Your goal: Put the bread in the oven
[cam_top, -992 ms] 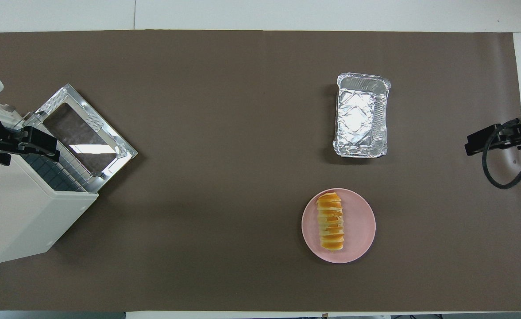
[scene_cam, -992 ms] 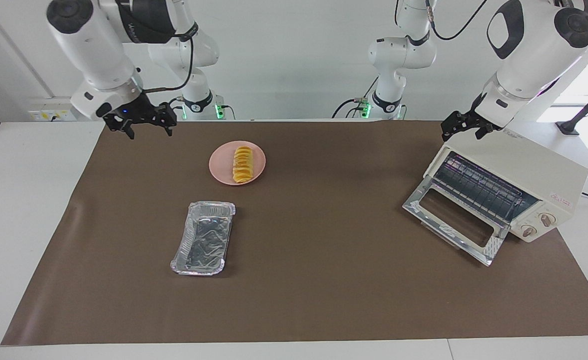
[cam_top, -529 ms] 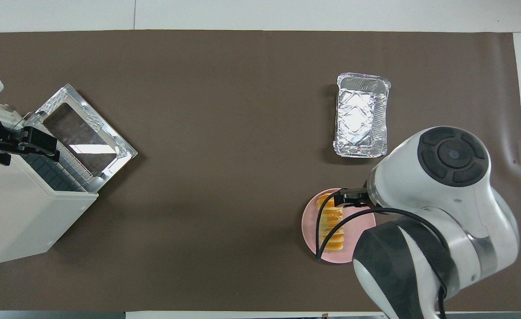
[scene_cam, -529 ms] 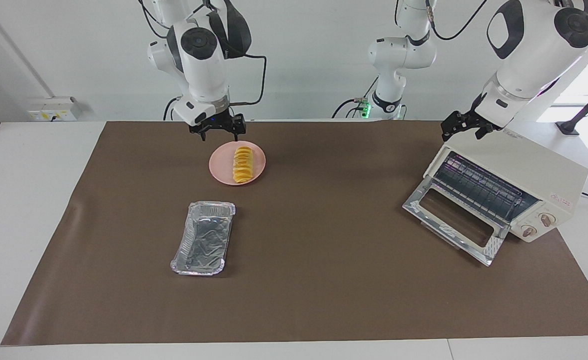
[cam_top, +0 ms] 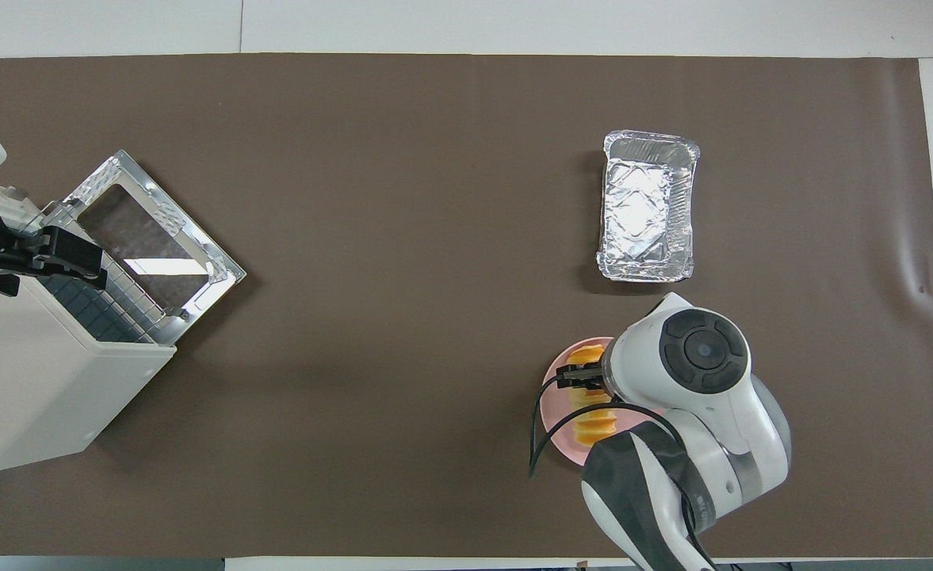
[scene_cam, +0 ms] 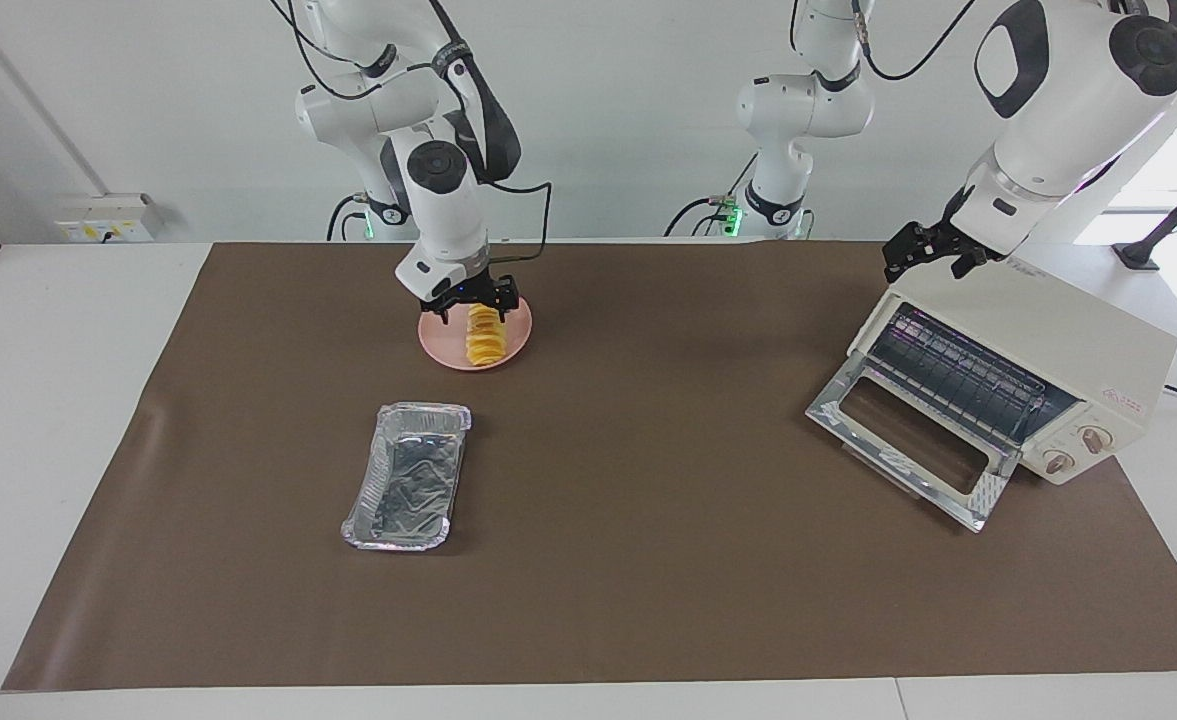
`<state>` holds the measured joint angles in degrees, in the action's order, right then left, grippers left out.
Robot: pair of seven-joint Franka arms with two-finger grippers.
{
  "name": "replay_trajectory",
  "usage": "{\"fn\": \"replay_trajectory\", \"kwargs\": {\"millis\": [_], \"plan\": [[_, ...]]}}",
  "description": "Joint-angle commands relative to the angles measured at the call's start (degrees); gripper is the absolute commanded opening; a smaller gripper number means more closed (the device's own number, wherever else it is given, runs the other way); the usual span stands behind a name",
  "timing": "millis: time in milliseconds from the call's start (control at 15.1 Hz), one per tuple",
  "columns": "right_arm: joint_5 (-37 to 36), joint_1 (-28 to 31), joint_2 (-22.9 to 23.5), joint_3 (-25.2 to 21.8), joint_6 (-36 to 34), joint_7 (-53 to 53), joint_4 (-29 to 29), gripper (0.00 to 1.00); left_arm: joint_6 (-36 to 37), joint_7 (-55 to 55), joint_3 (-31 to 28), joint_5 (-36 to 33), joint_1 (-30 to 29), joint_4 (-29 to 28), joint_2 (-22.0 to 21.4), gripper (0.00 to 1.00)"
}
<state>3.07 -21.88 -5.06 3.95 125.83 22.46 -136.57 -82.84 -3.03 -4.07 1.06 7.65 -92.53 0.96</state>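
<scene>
Bread (scene_cam: pixel 486 336) on plate (scene_cam: pixel 519 345), under right gripper (scene_cam: pixel 469 299), fingers spread astride it. I judge it soft, light: pinch mid-length, gently. Left gripper (scene_cam: pixel 933 255) waits over oven (scene_cam: pixel 1098 345); its fingers open.

Table cover (scene_cam: pixel 648 560) looks like matt brown paper, a little rippled near the edges. The foil tray (scene_cam: pixel 408 476) is thin crinkled silver foil, pretty shiny. Oven (scene_cam: pixel 1048 350) has a smooth cream painted shell, a glass pane in a bright embossed metal door frame (scene_cam: pixel 908 440), and a wire metal rack (scene_cam: pixel 958 375) inside. Plate (scene_cam: pixel 445 352) is plain pink, smooth, low sheen. Bread (scene_cam: pixel 486 342) has a ridged golden crust, slightly glossy. Arm casings (cam_top: pixel 700 373) are glossy white plastic with black parts.
</scene>
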Motion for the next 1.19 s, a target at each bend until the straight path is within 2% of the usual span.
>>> {"fn": "replay_trajectory", "kwargs": {"millis": [0, 132, 264, 331, 397, 463, 793, 1124], "plan": [[0.6, -0.7, 0.8, -0.3, 6.3, -0.3, -4.3, 1.00, 0.6, -0.2, 0.6, -1.0, -0.8, 0.1, -0.4, 1.00], [0.6, -0.9, 1.2, -0.3, 11.8, -0.1, -7.5, 1.00, 0.6, -0.2, 0.6, -1.0, -0.8, 0.1, -0.4, 1.00], [0.6, -1.9, 2.4, -0.3, 13.0, 0.0, -8.4, 1.00, 0.6, -0.2, 0.6, -1.0, -0.8, 0.2, -0.4, 1.00], [0.6, -2.0, 2.8, -0.3, 13.4, 0.5, -8.4, 0.77, 0.6, -0.2, 0.6, -0.9, -0.8, 0.1, -0.4, 1.00], [0.6, -2.0, 3.0, -0.3, 13.4, 0.3, -7.8, 0.20, 0.6, -0.1, 0.6, -1.0, -0.8, 0.1, -0.4, 1.00], [0.6, -2.0, 3.3, -0.3, 13.0, 0.5, -7.4, 0.00, 0.6, -0.2, 0.6, -1.0, -0.8, 0.1, -0.4, 1.00], [0.6, -2.6, 3.7, -0.3, 7.5, 0.6, -2.3, 0.00, 0.6, -0.2, 0.6, -1.0, -0.8, 0.1, -0.4, 1.00], [1.0, -0.6, 5.2, -0.5, -6.5, 0.4, 12.6, 0.00, 0.6, -0.2, 0.6, -0.9, -0.8, 0.1, -0.4, 1.00]]}}
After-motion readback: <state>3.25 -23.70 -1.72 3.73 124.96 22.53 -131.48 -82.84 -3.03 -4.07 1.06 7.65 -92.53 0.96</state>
